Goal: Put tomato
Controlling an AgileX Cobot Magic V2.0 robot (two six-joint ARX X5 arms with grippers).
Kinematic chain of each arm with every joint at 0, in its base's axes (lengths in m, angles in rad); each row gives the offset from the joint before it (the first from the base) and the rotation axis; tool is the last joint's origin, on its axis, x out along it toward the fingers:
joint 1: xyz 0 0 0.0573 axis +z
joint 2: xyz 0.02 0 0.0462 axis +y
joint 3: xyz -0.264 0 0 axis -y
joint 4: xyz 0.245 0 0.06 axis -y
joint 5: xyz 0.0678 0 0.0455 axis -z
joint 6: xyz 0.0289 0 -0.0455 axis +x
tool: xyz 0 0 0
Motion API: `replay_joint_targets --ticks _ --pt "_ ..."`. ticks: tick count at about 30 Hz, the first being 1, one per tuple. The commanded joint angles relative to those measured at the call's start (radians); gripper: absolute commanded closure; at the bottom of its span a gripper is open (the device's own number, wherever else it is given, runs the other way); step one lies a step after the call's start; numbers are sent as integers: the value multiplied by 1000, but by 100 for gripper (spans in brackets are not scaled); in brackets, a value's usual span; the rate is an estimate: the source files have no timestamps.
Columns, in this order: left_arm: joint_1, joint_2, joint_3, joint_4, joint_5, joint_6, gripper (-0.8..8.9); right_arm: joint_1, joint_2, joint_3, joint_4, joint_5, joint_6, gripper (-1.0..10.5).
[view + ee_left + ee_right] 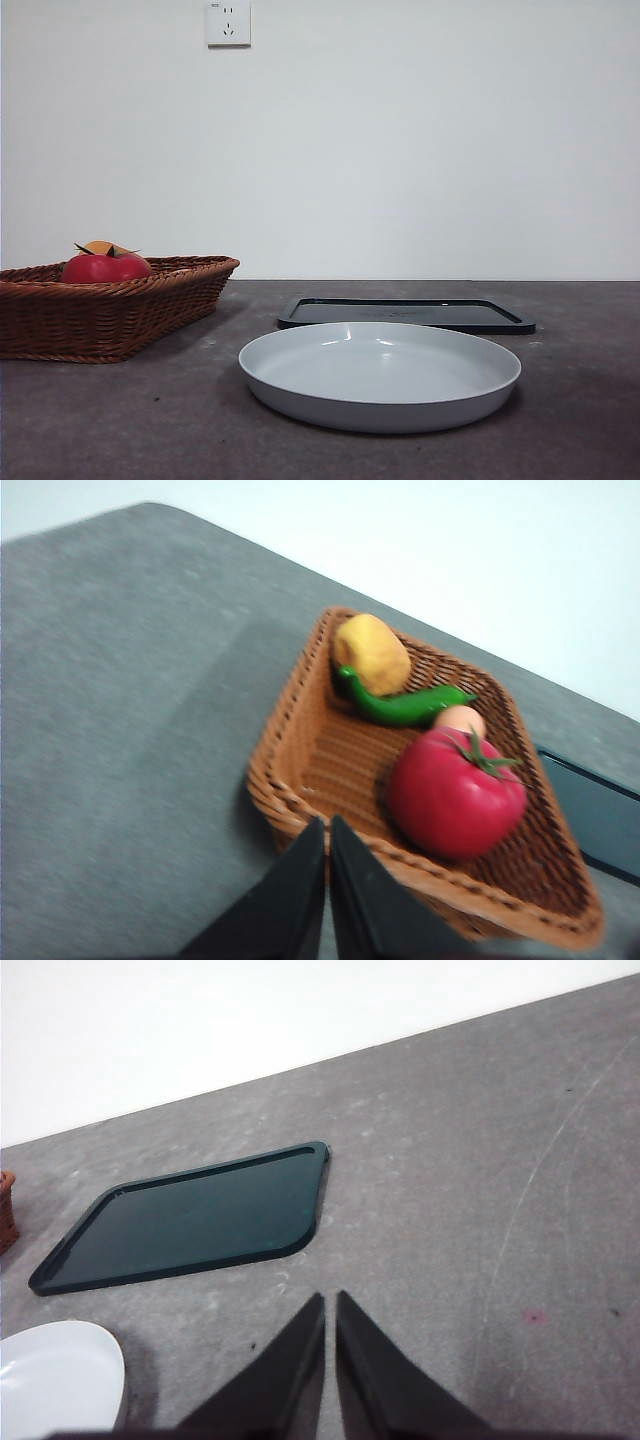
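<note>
A white wall with a power socket (228, 22) is standing behind a grey table (120, 420). On the table, at the left of the front view, a brown wicker basket (110, 310) is lying, and the tomato (455, 792) is sitting inside it, with its green stem pointing up. In the same basket a yellow-brown oblong fruit (372, 654) is lying near one corner, a green pepper (405, 704) is lying between this fruit and the tomato, and a small pale orange thing is just showing behind the tomato, too hidden to name.

The left gripper (327, 825) is hanging in front of the basket, its two black jaws pressed almost together and holding nothing. The tomato is lying just beyond the jaw tips and a little to one side, not touching them.

The right gripper (330, 1300) is hanging over the bare table near a dark tray (190, 1218), its jaws also nearly closed and empty. A white round plate (380, 375) is lying in front of the tray, well apart from the basket.
</note>
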Motion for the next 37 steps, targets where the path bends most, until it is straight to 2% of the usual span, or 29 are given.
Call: replay_joint_targets --ticks 1,11,16,27,32,37 --pt "1 -1 26 -47 43 -19 804 0 -2 24 -8 -8 29 940" --pt "1 67 204 -136 101 -28 804 0 38 190 -95 -65 34 940" --pt "1 163 331 -230 190 33 804 0 125 324 -177 -149 13 940" --pt "-4 434 639 -511 391 259 804 6 452 662 -478 -375 -179 940" --pt "-34 517 729 -590 434 291 804 51 594 804 -598 -426 -245 940" --pt "-83 575 793 -650 463 292 804 126 706 927 -718 -427 -304 940"
